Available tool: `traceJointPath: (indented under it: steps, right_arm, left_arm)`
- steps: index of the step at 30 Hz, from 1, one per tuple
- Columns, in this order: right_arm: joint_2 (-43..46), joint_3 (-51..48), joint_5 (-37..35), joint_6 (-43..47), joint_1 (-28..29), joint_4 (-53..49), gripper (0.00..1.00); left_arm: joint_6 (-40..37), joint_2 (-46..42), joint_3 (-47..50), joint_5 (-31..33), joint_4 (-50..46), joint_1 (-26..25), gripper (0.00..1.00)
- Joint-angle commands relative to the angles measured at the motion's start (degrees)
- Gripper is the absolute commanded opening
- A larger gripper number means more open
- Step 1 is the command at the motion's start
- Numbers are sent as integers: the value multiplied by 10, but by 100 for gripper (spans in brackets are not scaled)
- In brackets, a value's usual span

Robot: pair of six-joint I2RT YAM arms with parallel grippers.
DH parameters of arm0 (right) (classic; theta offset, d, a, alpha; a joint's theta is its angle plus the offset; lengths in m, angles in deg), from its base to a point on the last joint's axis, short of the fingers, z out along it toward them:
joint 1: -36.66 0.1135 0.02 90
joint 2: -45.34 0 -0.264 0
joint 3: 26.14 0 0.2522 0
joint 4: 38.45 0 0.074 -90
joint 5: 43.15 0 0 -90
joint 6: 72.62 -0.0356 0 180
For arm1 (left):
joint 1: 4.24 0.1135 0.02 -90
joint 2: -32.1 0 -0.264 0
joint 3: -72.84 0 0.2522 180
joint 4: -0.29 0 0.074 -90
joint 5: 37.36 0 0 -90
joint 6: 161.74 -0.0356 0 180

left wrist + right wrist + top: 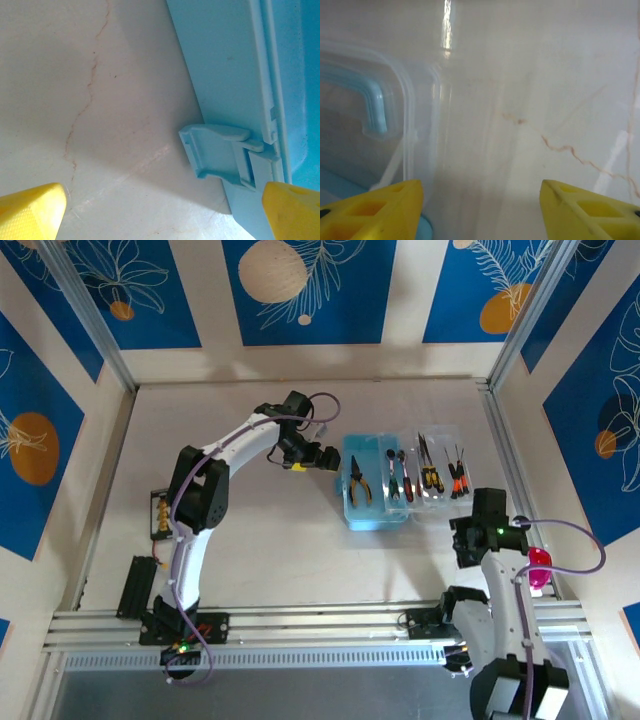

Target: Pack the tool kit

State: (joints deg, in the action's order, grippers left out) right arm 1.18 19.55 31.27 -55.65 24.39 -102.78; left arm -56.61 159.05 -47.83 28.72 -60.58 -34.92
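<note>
The tool kit's light-blue case [375,502] lies right of the table's middle, its clear lid [440,455] folded open to the right. Orange-handled pliers [358,480] lie in the blue half. More small tools [430,475] with red and yellow-black handles lie side by side on the lid side. My left gripper [322,456] hangs wide open at the case's left wall, and the blue latch [220,150] sits just ahead between its yellow fingertips [30,212]. My right gripper [480,210] is open at the lid's near right corner, with the clear lid [405,125] rim beside its left finger.
A black fixture [160,515] with orange parts sits at the table's left side, and a black block [135,585] lies nearer the rail. A pink object [538,568] sits beside the right arm. Metal posts [505,430] border the table on the right.
</note>
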Motion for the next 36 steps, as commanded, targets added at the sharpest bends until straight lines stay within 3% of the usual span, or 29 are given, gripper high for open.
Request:
traceJointPath:
  steps: [1, 10, 20, 31, 36]
  right_arm:
    - [-32, -21, 47, 29, -40, 80, 61]
    - [-83, -26, 72, 91, -89, 165, 52]
    - [-112, -43, 89, 101, -98, 240, 46]
    - [-12, -103, 98, 86, -101, 304, 45]
    - [-7, -117, 115, 87, -106, 326, 43]
  left_arm:
    - [9, 7, -4, -10, -7, -6, 100]
    - [16, 5, -6, -4, -17, -6, 100]
    - [19, 0, 0, -2, -23, -6, 100]
    - [22, -3, 7, -7, -20, -6, 100]
    - [19, -3, 7, -9, -22, -5, 100]
